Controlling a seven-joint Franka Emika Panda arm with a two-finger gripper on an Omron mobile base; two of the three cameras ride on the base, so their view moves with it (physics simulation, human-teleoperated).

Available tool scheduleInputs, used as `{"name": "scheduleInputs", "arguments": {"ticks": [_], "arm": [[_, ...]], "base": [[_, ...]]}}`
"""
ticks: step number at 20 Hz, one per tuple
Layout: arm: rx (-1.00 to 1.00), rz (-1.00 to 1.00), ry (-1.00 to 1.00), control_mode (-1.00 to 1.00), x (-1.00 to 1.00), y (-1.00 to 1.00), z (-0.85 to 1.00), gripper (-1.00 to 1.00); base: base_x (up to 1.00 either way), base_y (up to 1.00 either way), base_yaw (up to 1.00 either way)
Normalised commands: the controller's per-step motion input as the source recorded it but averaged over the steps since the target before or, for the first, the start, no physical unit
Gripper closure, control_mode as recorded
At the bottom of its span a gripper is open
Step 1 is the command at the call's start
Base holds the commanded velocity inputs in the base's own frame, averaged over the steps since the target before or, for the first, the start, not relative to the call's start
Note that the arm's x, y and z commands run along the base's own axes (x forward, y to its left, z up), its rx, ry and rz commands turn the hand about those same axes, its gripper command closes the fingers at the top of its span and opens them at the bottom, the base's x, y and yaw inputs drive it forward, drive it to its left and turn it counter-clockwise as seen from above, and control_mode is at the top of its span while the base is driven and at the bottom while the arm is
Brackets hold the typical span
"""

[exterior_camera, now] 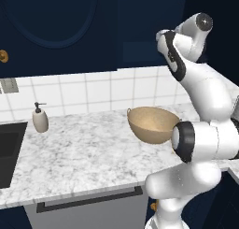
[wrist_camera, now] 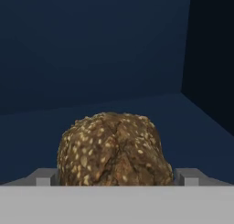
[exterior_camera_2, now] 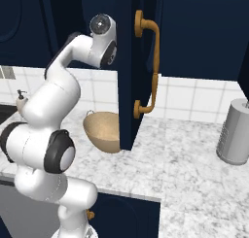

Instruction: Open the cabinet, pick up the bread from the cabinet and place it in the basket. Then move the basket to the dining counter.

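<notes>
Seeded roll sits on the shelf as robot hand grips it in the open cabinet point(exterior_camera_2: 127, 76)

The bread point(wrist_camera: 112, 150), dark brown and speckled with seeds, sits on the navy shelf between the gripper point(wrist_camera: 118, 177) fingertips, whose jaws press on either side, clamping it. Below, the tan basket point(exterior_camera: 153, 124) sits empty on the marble worktop point(exterior_camera: 84, 153). No writing is legible anywhere.
</notes>
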Motion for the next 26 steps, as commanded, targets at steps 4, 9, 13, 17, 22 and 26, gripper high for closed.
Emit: {"name": "scheduleInputs", "arguments": {"ticks": [4,9,13,17,22,26], "arm": [[0.0,0.0,0.0,-1.0,-0.99,0.15,0.26,1.0],[0.0,0.0,0.02,-1.0,-1.0,0.21,0.03,1.0],[0.0,0.0,0.14,-1.0,-1.0,0.3,-0.14,1.0],[0.0,-0.01,0.26,-1.0,-1.0,0.07,-0.31,1.0],[0.01,-0.01,0.28,-1.0,-0.76,0.0,-0.56,1.0],[0.0,0.0,0.1,-1.0,-0.18,0.04,-0.97,1.0]], "base": [[0.0,0.0,0.0],[0.0,0.0,0.0],[0.0,0.0,0.0],[0.0,0.0,0.0],[0.0,0.0,0.0],[0.0,0.0,0.0]]}}
